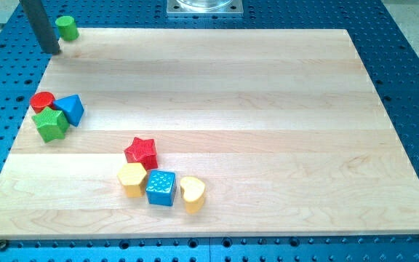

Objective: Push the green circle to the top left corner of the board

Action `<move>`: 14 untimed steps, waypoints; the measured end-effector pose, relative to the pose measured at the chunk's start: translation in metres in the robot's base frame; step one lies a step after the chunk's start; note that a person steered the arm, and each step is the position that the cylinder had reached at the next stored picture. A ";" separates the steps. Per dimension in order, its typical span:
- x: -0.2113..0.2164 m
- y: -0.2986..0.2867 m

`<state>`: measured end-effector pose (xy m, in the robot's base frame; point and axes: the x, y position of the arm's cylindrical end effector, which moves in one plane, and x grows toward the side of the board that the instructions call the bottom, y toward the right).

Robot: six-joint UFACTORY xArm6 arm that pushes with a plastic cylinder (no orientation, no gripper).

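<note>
The green circle (67, 28) stands at the top left corner of the wooden board (224, 87), right at its edge. My tip (52, 52) is just below and left of the green circle, a small gap apart, at the board's left edge. The rod rises from it toward the view's top left.
A red circle (42, 102), a blue triangle (71, 109) and a green star-like block (51, 124) cluster at the left edge. A red star (142, 151), a yellow hexagon (132, 179), a blue cube (161, 188) and a yellow heart (192, 193) cluster near the bottom.
</note>
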<state>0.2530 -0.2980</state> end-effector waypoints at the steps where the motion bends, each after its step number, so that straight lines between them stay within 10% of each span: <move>1: 0.000 0.007; 14: -0.052 -0.006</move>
<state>0.2009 -0.3040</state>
